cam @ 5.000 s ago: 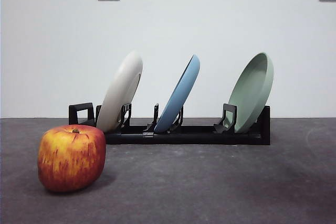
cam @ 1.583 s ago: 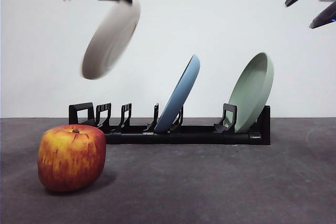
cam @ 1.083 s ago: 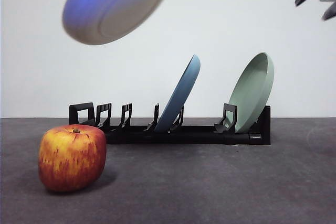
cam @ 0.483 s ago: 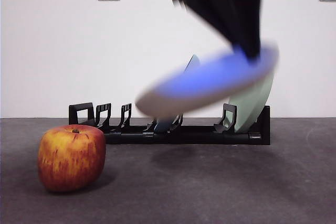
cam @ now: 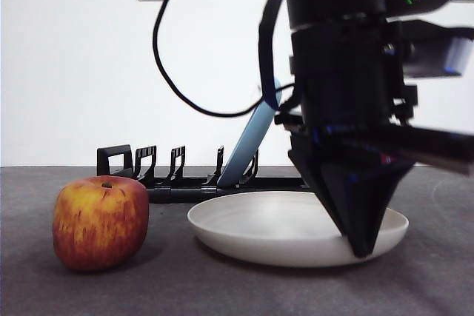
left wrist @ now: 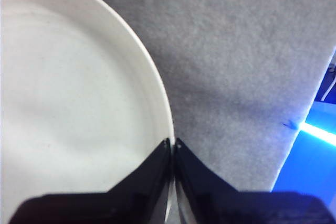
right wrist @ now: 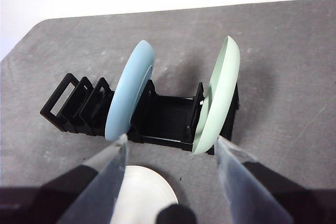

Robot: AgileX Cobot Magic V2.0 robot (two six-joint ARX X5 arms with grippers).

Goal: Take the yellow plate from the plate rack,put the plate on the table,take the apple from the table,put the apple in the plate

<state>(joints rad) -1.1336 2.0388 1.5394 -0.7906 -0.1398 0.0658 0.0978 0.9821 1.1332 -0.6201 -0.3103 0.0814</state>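
The counter [cam: 429, 286], dark grey and mottled, spreads across the whole scene, and the plate rack [cam: 178, 183] runs along its back with a light blue plate [right wrist: 128, 90] and a sage green plate [right wrist: 218, 95] leaning in their slots; the slots nearest the loop handle stand bare. In front of the rack the yellow plate [cam: 266, 231] lies flat on the counter, right way up. The left tool [left wrist: 172, 148] comes down big and dark over the plate's edge, its two jaws pressed together on the rim. The right tool [right wrist: 170, 156] hangs high above the rack with its jaws spread, holding nothing. The apple [cam: 101, 221] sits untouched on the counter, just beside the plate.

So, to my eye, about half is done: plate out and down. Letting go of the rim, then fetching the apple into the plate, is left.
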